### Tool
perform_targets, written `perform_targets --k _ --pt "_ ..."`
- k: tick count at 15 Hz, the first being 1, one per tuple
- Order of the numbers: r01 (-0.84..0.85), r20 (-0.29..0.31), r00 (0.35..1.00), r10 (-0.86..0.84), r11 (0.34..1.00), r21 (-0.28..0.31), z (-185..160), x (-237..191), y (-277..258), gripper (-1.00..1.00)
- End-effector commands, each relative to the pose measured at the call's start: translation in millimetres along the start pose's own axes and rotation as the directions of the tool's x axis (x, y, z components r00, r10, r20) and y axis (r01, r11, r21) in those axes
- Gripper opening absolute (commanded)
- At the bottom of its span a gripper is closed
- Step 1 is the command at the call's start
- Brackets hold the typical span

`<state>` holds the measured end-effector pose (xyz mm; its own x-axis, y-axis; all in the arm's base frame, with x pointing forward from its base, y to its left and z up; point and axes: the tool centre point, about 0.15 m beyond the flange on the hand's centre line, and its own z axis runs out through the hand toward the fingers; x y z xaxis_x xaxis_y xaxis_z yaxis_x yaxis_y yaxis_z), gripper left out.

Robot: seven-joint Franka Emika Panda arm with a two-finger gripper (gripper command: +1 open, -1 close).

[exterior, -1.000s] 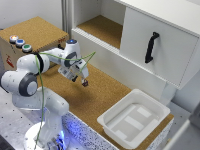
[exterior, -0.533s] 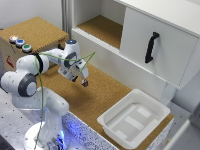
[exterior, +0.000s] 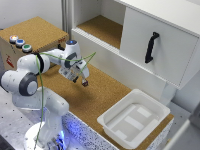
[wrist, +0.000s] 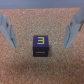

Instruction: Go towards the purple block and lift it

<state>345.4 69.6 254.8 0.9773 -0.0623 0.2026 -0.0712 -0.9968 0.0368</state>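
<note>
The purple block [wrist: 40,45] is a small dark cube with a yellow "3" on top, resting on the cork surface. In the wrist view it sits between my two fingertips [wrist: 12,36], with a gap on each side. My gripper [wrist: 41,45] is open and touches nothing. In the exterior view the gripper [exterior: 82,81] hangs low over the cork table, left of the middle, and the block can be made out below the right fingertip there.
A white tray [exterior: 152,107] stands on the cork at the exterior view's right. A white cabinet with a black handle [exterior: 151,47] and an open shelf [exterior: 102,27] lies behind. A cork box with coloured buttons [exterior: 20,44] is at the left.
</note>
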Motion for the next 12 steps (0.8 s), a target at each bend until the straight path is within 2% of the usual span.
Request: perform_targets --k 1,3,4,12 --pt "-0.007 0.097 0.995 0.0 0.997 0.076 58.7 41.3 2.3 1.0" --pt "-0.017 0.116 0.993 0.009 0.997 0.07 70.0 44.4 3.5 1.0" --pt "-0.017 0.12 0.993 0.009 0.998 0.061 71.9 43.8 3.6 -1.0" --pt "-0.026 0.11 0.994 0.023 0.999 0.032 56.7 39.1 1.4 -1.0"
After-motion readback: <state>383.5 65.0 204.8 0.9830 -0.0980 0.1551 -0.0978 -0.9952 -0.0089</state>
